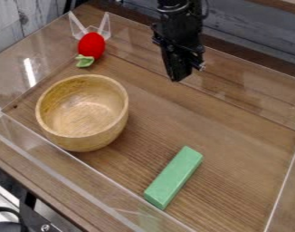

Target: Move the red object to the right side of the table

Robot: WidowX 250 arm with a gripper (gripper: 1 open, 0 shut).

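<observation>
The red object, a small round toy fruit with a green leafy bit at its near end, lies on the table at the back left, close to the clear wall. My gripper hangs over the back middle of the table, well to the right of the fruit, pointing steeply down. Its dark fingers blend together, so their gap is unreadable. Nothing shows held between them.
A wooden bowl stands at the left, in front of the fruit. A green rectangular block lies near the front edge. Low clear acrylic walls border the tabletop on all sides.
</observation>
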